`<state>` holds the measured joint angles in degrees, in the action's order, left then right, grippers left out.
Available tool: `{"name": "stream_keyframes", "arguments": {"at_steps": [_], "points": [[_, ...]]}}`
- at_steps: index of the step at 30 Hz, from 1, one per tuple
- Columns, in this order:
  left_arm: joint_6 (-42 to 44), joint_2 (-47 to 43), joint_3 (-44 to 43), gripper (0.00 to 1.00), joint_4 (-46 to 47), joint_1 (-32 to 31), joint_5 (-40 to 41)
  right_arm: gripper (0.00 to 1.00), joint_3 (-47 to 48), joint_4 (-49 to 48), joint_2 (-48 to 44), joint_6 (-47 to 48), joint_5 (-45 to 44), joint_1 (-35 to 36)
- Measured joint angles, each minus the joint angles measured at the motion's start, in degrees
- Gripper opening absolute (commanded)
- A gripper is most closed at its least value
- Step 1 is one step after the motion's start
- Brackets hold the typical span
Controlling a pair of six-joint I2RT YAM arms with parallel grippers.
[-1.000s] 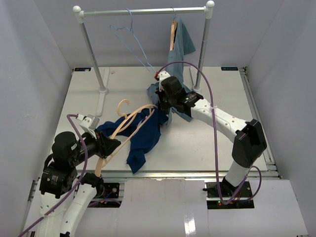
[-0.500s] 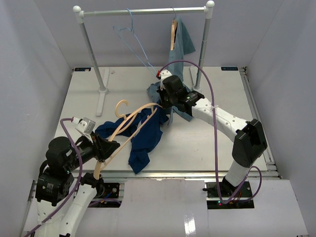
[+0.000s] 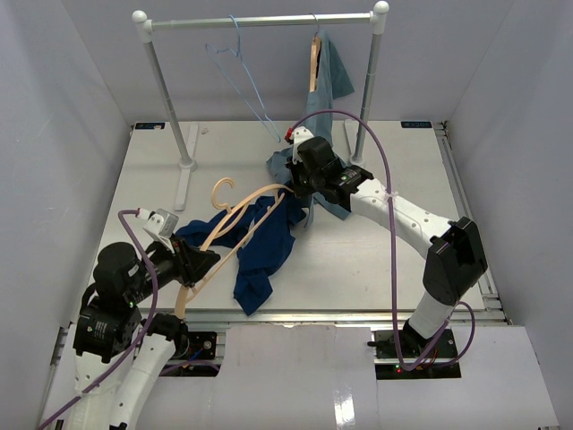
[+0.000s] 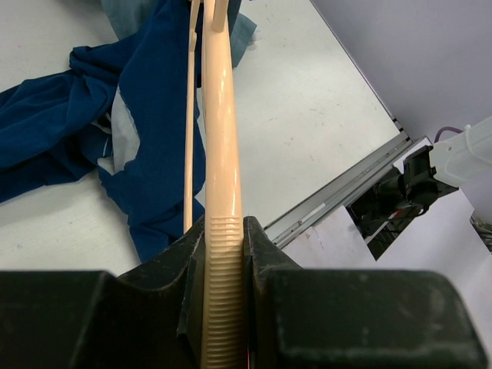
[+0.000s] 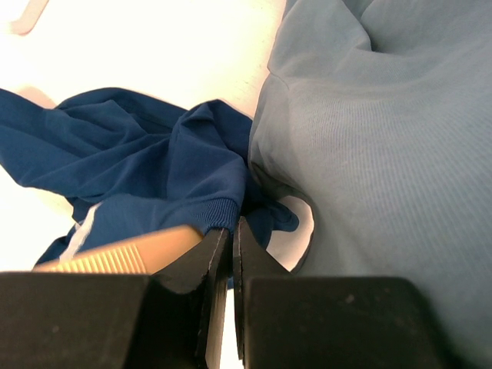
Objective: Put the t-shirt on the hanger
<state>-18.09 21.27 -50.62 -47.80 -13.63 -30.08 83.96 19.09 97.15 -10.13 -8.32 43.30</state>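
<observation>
The navy t-shirt (image 3: 261, 244) lies crumpled mid-table, and it also shows in the left wrist view (image 4: 154, 123) and the right wrist view (image 5: 138, 165). The tan wooden hanger (image 3: 235, 226) is slanted above it, hook (image 3: 221, 189) pointing to the far side. My left gripper (image 3: 195, 265) is shut on the hanger's ribbed near end (image 4: 223, 254); the left gripper (image 4: 224, 231) holds it well above the table. My right gripper (image 3: 300, 190) is shut on the t-shirt's ribbed edge (image 5: 215, 214) at the hanger's far end (image 5: 115, 257). The right gripper (image 5: 232, 231) has its jaws pressed together.
A metal rack (image 3: 260, 20) stands at the back with a thin light-blue wire hanger (image 3: 240, 76) and a grey-blue shirt (image 3: 331, 76) on another wooden hanger. That shirt's lower part (image 5: 384, 138) drapes onto the table right beside my right gripper. The rack's posts (image 3: 172, 103) stand on the table.
</observation>
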Motion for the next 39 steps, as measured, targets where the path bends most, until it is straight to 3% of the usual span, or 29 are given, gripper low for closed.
{"name": "stream_keyframes", "arguments": {"at_steps": [23, 39], "points": [[1.3, 1.2, 0.2, 0.00, 1.6, 0.0, 1.8, 0.08, -1.3, -0.7, -1.9, 0.3, 2.9, -0.3], [0.9, 5.5, 1.4, 0.00, 9.0, 0.3, -3.4, 0.08, 2.7, 2.4, -2.5, 2.8, 6.2, -0.5]]}}
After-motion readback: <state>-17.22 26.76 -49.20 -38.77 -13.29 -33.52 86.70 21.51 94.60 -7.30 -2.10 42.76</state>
